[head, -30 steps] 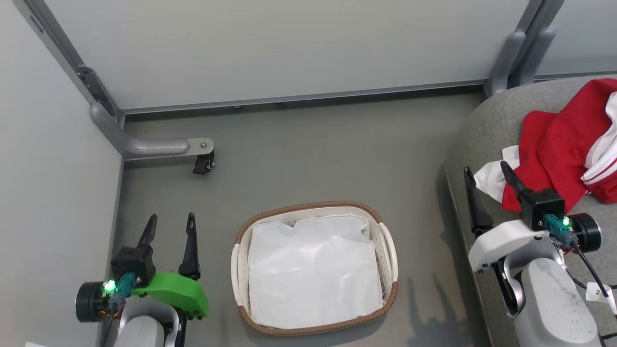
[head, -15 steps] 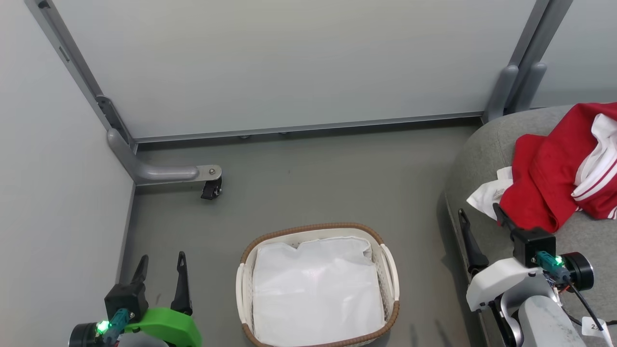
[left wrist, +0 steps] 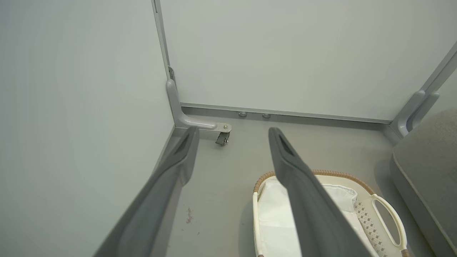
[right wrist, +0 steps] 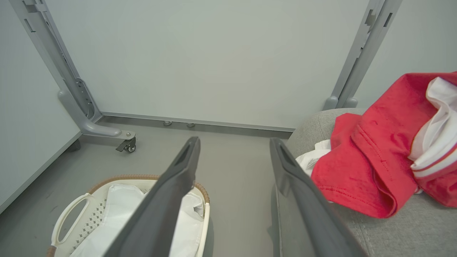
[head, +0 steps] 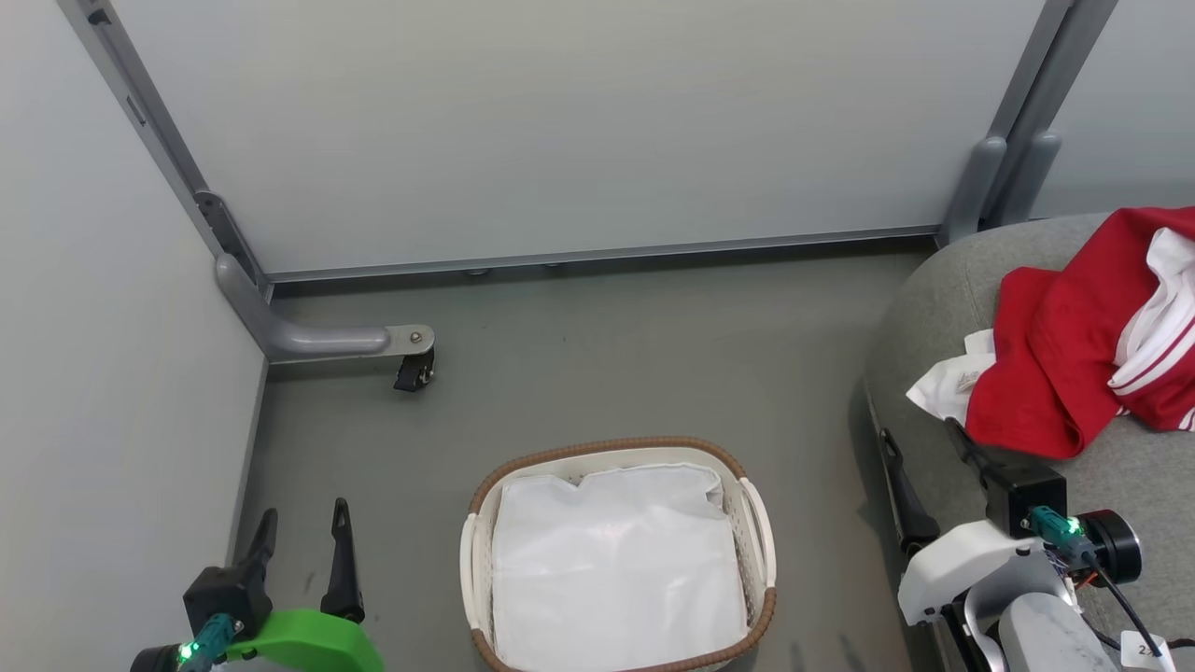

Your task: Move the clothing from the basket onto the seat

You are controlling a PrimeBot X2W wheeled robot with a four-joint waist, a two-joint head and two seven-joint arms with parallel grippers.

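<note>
Retreating with the right gripper (head: 917, 431) from the clothing (head: 1046, 373) left on the seat (head: 934, 299), fingers splayed empty like the left gripper (head: 305, 511), basket (head: 607, 446) down to its liner (head: 616, 560), job apparently finished.

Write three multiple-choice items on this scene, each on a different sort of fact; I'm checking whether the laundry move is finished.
1. What colour is the rim of the basket?
A brown
B blue
C black
2. Where does the clothing lie?
A in the basket
B on the seat
C on the floor
3. The right gripper is:
A open
B shut on the clothing
C shut on a basket handle

Answers:
1 A, a brown weave rings its top.
2 B, it lies heaped on the grey cushion.
3 A, its fingers stand apart, holding nothing.
</note>
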